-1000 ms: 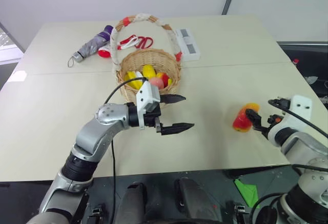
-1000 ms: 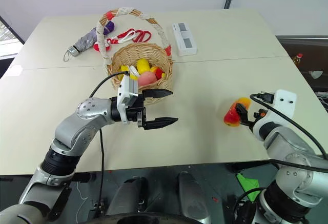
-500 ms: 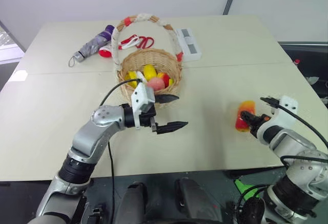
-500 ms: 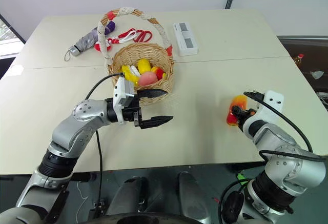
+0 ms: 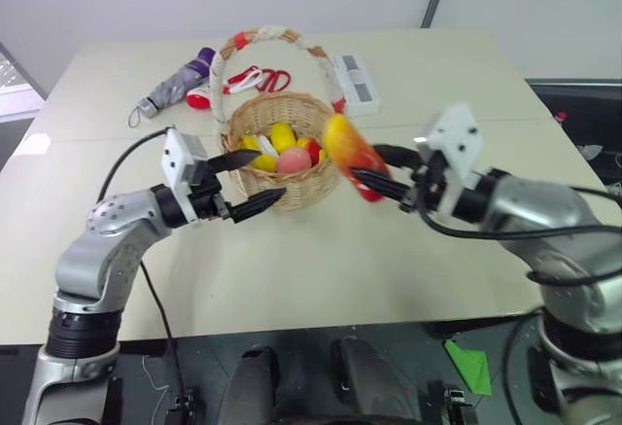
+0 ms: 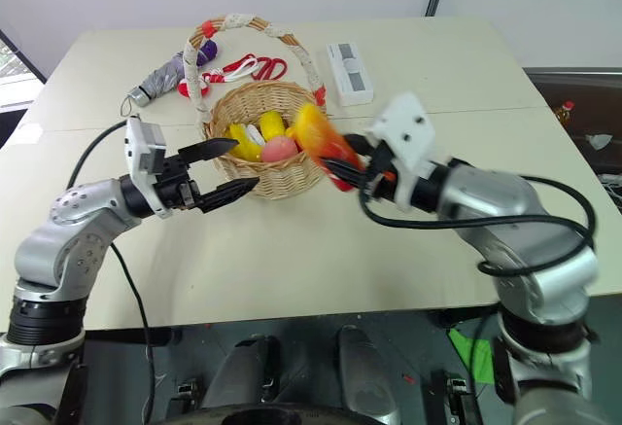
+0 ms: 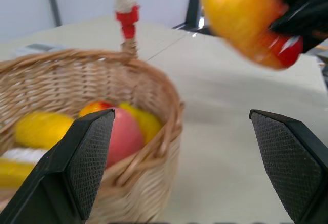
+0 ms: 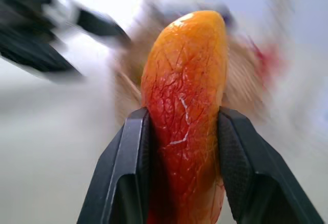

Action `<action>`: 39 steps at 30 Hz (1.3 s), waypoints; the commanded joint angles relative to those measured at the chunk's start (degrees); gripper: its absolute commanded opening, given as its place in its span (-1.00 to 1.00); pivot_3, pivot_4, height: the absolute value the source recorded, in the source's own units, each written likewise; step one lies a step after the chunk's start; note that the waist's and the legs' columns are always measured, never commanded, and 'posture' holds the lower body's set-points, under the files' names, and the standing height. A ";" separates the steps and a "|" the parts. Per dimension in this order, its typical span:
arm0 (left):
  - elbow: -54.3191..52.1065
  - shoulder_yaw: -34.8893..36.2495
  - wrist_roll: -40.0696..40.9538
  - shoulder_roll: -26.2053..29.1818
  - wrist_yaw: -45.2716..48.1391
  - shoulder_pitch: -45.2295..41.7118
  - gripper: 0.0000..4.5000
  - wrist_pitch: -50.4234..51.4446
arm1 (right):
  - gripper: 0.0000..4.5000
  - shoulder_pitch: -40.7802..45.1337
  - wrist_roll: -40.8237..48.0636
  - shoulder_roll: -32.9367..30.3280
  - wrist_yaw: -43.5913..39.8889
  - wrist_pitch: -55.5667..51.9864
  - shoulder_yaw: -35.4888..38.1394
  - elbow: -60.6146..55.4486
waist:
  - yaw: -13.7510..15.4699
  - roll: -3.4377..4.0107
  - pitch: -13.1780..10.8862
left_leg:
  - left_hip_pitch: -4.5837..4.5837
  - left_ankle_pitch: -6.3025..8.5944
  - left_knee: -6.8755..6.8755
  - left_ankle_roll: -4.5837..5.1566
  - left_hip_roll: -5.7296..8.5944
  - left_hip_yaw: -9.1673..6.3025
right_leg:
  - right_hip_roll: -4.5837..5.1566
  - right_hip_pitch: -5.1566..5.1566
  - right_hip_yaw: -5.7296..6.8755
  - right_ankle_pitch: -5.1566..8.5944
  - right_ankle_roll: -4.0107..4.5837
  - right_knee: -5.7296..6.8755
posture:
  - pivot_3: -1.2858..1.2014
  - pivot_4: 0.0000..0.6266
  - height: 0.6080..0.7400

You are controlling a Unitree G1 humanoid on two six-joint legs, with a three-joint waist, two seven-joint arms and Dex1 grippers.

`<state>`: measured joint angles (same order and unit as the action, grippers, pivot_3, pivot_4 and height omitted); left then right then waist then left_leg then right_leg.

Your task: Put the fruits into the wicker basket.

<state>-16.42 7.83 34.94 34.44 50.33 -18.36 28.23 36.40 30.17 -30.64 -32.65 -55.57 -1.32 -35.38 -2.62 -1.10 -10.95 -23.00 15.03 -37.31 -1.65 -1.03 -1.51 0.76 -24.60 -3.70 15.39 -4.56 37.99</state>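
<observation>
The right gripper (image 5: pixel 374 177) is clamped on the mango (image 5: pixel 350 155), holding it in the air just beside the right rim of the wicker basket (image 5: pixel 292 194), which stands on the tabletop (image 5: pixel 408 260); the left gripper (image 5: pixel 245 181) hangs at the basket's left side with its two black fingers spread wide and nothing between them. Inside the basket lie a pink peach (image 5: pixel 293 159) and a yellow lemon (image 5: pixel 282 135) among other yellow and red pieces. Behind the basket sit a folded umbrella (image 5: pixel 177 83), red-handled scissors (image 5: pixel 255 81) and a white box (image 5: pixel 354 83). From the left wrist, the wide-apart fingers (image 7: pixel 87 160) frame the basket's woven wall, the peach (image 7: pixel 123 137) showing over the rim and the mango (image 7: pixel 241 21) hanging above the tabletop in the other gripper. From the right wrist, the fingers (image 8: pixel 128 167) press both flanks of the mango (image 8: pixel 187 106), its orange tip pointing away from the camera.
</observation>
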 commanded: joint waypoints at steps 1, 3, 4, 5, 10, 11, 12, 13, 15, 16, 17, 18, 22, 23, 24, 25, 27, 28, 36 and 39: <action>-3.35 2.33 1.26 0.82 -1.22 0.96 1.00 0.01 | -0.35 7.16 -5.35 5.58 4.57 2.46 -6.07 10.51 | 0.04 -0.01 0.00 | 0.01 0.00 0.00 0.00 0.00 0.00 | 0.01 0.00 0.01 0.00 0.00 0.00 | 0.03 -0.52 1.00; -4.78 2.86 1.67 0.90 -2.18 2.11 1.00 0.29 | -0.35 11.02 -7.18 9.68 6.80 2.84 -7.74 16.23 | 0.06 -0.01 0.00 | -0.01 0.00 0.01 -0.01 -0.01 -0.03 | 0.03 -0.01 0.01 0.00 0.01 0.01 | 0.03 -0.52 1.00; -5.62 3.12 1.91 0.91 -2.67 2.89 1.00 0.41 | -0.35 12.25 -8.00 11.34 7.06 3.57 -8.77 18.43 | 0.17 -0.01 0.00 | -0.06 -0.01 0.01 -0.02 -0.03 -0.05 | 0.07 -0.07 0.01 -0.01 0.02 0.01 | 0.03 -0.52 1.00; -6.37 3.32 2.07 0.88 -3.16 3.62 1.00 0.49 | -0.35 13.23 -9.07 12.75 7.26 4.69 -9.82 20.74 | 0.19 -0.01 0.00 | -0.14 -0.01 0.02 -0.02 -0.02 -0.07 | 0.11 -0.12 0.03 -0.01 0.02 0.03 | 0.03 -0.52 1.00; -8.99 3.45 2.15 0.30 -5.34 5.57 1.00 0.77 | -0.17 15.75 -13.95 16.68 8.99 10.15 -11.46 30.37 | 0.25 -0.01 0.00 | -0.34 -0.02 0.02 -0.04 0.05 -0.09 | 0.39 -0.29 0.05 -0.02 0.00 0.01 | 0.03 -0.52 1.00; -9.49 3.44 2.28 0.15 -5.79 5.73 1.00 0.96 | 0.02 15.65 -14.18 16.91 8.51 11.18 -11.46 30.40 | 0.31 -0.01 0.00 | -0.35 -0.02 0.02 -0.05 0.09 -0.09 | 0.44 -0.29 0.06 -0.02 0.00 0.02 | 0.03 -0.52 1.00; -9.77 3.51 2.42 0.10 -6.04 5.86 1.00 1.09 | 0.17 15.54 -14.39 17.08 8.12 11.91 -11.49 30.29 | 0.29 -0.01 0.00 | -0.36 -0.02 0.01 -0.05 0.12 -0.10 | 0.54 -0.28 0.12 -0.03 -0.01 0.02 | 0.03 -0.52 1.00; -9.95 3.55 2.54 0.11 -6.22 5.97 1.00 1.20 | 0.39 15.24 -14.46 17.24 7.79 12.69 -11.47 29.33 | 0.23 -0.01 0.00 | -0.36 -0.02 0.02 -0.05 0.17 -0.08 | 0.71 -0.29 0.18 -0.03 -0.01 0.02 | 0.03 -0.52 1.00; -10.04 3.36 2.57 0.12 -6.47 6.03 1.00 1.29 | 0.84 13.72 -13.96 16.85 6.72 14.48 -11.05 24.70 | 0.16 -0.01 0.00 | -0.36 -0.02 0.02 -0.05 0.18 -0.08 | 0.72 -0.29 0.23 -0.03 -0.02 0.02 | 0.03 -0.52 1.00; -10.02 3.27 2.61 0.16 -6.57 6.02 1.00 1.31 | 0.84 13.13 -13.73 16.61 6.25 15.05 -10.85 23.10 | 0.15 -0.01 0.00 | -0.36 -0.02 0.03 -0.05 0.17 -0.10 | 0.73 -0.29 0.26 -0.03 -0.02 0.02 | 0.03 -0.52 1.00; -9.89 3.15 2.67 0.21 -6.64 5.88 1.00 1.29 | 0.84 12.02 -12.58 15.87 4.92 15.17 -10.30 20.41 | 0.13 -0.01 0.00 | -0.36 -0.02 0.03 -0.05 0.16 -0.12 | 0.72 -0.29 0.30 -0.03 -0.02 0.02 | 0.03 -0.52 1.00; -9.70 3.03 2.74 0.28 -6.71 5.68 1.00 1.28 | 0.84 10.67 -11.06 15.04 3.70 14.53 -9.33 17.81 | 0.13 -0.01 0.00 | -0.36 -0.02 0.04 -0.05 0.15 -0.14 | 0.72 -0.29 0.32 -0.03 -0.02 0.02 | 0.03 -0.52 1.00; -8.32 2.29 2.89 0.38 -6.34 4.10 1.00 1.34 | 0.84 0.37 -3.04 8.87 -0.23 10.24 -0.92 6.52 | 0.85 -0.03 0.01 | -0.36 -0.02 0.01 -0.05 0.20 -0.27 | 0.75 -0.11 0.57 -0.03 -0.02 -0.03 | 0.03 -0.52 1.00; -8.01 2.19 2.89 0.40 -6.12 3.87 1.00 1.31 | 0.84 -1.04 -1.85 8.22 0.07 9.30 0.41 5.62 | 0.87 -0.03 0.01 | -0.35 -0.02 0.00 -0.05 0.21 -0.28 | 0.77 -0.06 0.62 -0.02 -0.02 -0.08 | 0.03 -0.52 1.00; -7.61 1.99 2.79 0.40 -5.87 3.61 1.00 1.21 | 0.84 -2.34 -1.33 7.54 0.74 8.46 1.60 5.17 | 0.81 -0.03 0.01 | -0.34 -0.02 -0.01 -0.05 0.22 -0.27 | 0.78 -0.04 0.60 -0.03 -0.03 -0.11 | 0.03 -0.52 1.00; -7.09 1.57 2.65 0.23 -5.65 3.09 1.00 1.06 | 0.84 -3.65 -1.76 6.94 2.00 7.72 2.84 5.67 | 0.56 -0.03 0.01 | -0.33 -0.02 -0.02 -0.05 0.24 -0.23 | 0.80 -0.04 0.58 -0.03 -0.04 -0.11 | 0.03 -0.52 1.00; -6.27 0.92 2.46 -0.12 -5.39 2.18 1.00 0.89 | 0.84 -5.08 -2.86 6.35 4.28 7.02 4.20 7.09 | 0.14 -0.03 0.01 | -0.27 -0.03 -0.05 -0.05 0.23 -0.23 | 0.75 -0.01 0.58 -0.04 -0.06 -0.07 | 0.03 -0.52 1.00; -5.93 0.70 2.35 -0.24 -5.25 1.83 1.00 0.78 | 0.84 -5.18 -3.62 6.43 5.29 7.24 4.24 7.94 | 0.03 -0.02 0.01 | -0.25 -0.03 -0.06 -0.05 0.23 -0.22 | 0.70 -0.01 0.58 -0.04 -0.06 -0.05 | 0.03 -0.52 1.00; -4.55 -0.34 1.88 -1.43 -5.07 -0.23 1.00 0.09 | 0.84 4.78 -13.06 15.28 12.86 20.61 1.18 31.14 | -0.07 0.00 -0.01 | -0.15 -0.09 0.03 -0.16 0.06 -0.19 | 0.15 -0.04 0.50 -0.04 0.04 0.04 | 0.03 -0.52 1.00; -5.10 0.88 2.24 -2.54 -6.75 0.39 1.00 -0.32 | 0.74 8.01 -15.25 17.27 12.39 26.29 0.25 39.24 | 0.06 0.00 0.00 | -0.19 -0.12 0.05 -0.20 0.04 -0.17 | 0.18 -0.05 0.50 -0.03 0.05 0.02 | 0.03 -0.52 1.00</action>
<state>-20.17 7.49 36.84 32.08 44.33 -17.88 29.26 42.67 16.08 -13.84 -20.12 -32.78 -0.97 2.47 -2.56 -1.11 -10.95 -23.21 14.91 -37.26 -1.86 -0.97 -1.68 1.00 -24.65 -3.20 15.35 -4.52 38.00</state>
